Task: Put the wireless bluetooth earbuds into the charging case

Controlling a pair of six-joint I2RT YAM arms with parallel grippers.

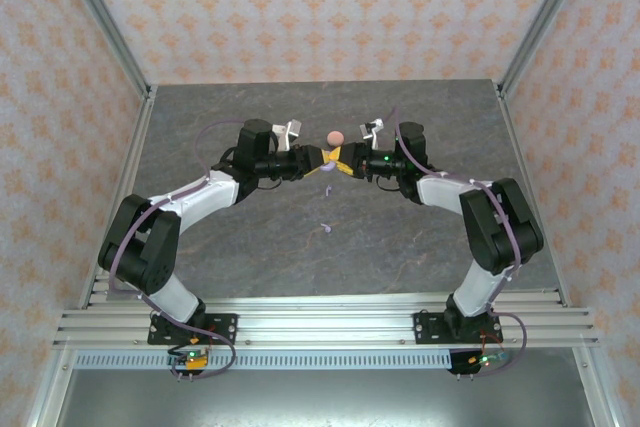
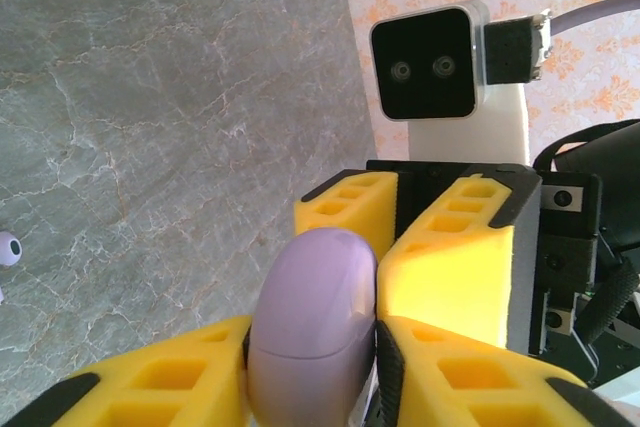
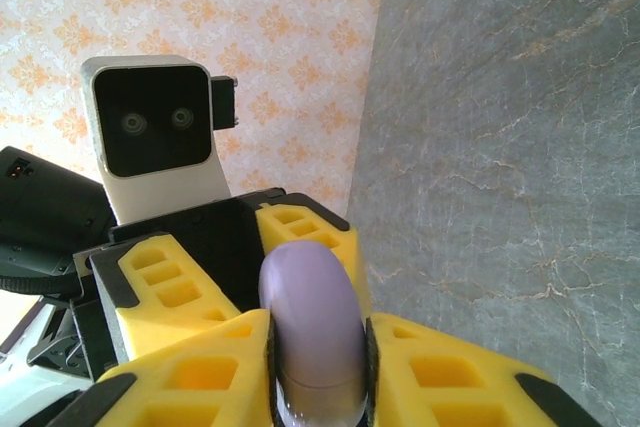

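A closed lavender charging case (image 1: 327, 170) hangs above the middle of the table, pinched from both sides. My left gripper (image 1: 318, 160) is shut on it, and in the left wrist view the case (image 2: 312, 317) sits between the yellow fingers (image 2: 170, 377). From the opposite side my right gripper (image 1: 343, 162) is shut on the same case (image 3: 312, 327), its pads pressed against the case's sides. Two tiny lavender earbuds lie loose on the table, one (image 1: 325, 190) just below the grippers and one (image 1: 325, 228) nearer the arms. A single earbud (image 2: 8, 247) shows at the left wrist view's left edge.
A round pale pink case (image 1: 335, 137) sits on the table just behind the two grippers. The grey marble table (image 1: 250, 237) is enclosed by patterned walls (image 1: 60, 97) at left, right and back. Aluminium rails (image 1: 320, 322) run along the near edge.
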